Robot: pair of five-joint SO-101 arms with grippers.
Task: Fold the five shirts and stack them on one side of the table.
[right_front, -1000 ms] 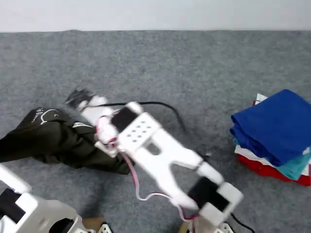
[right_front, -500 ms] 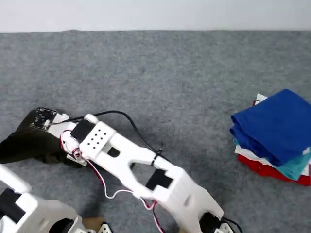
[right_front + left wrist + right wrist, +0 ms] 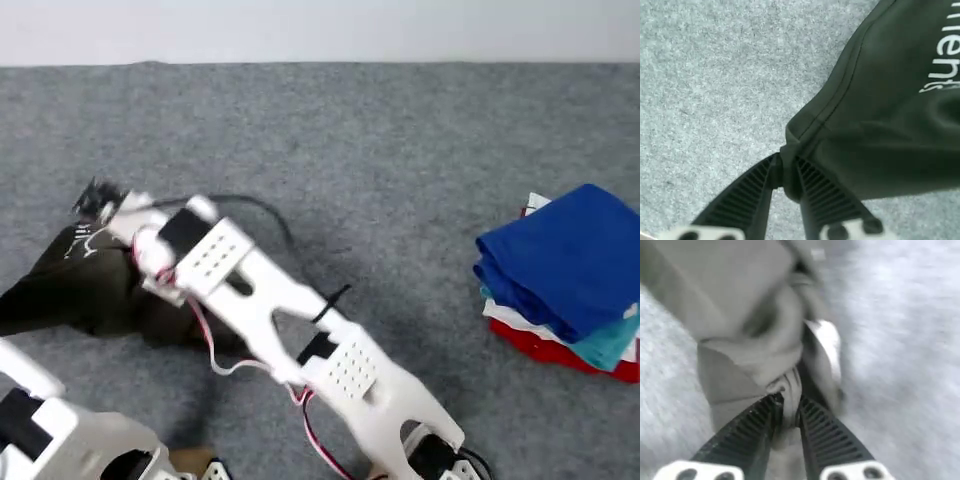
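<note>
On the grey surface (image 3: 400,140), the dark shirt (image 3: 80,290) lies bunched at the left, long axis roughly left-to-right, well apart from the folded stack (image 3: 565,270), its corner pinched by the left end effector (image 3: 786,176), a fold by the right end effector (image 3: 788,412).

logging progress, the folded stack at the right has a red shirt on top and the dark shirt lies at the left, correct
Not quite. The high view shows a blue shirt on top of the stack; the red shirt is at its bottom. The dark shirt does lie at the left.
</note>
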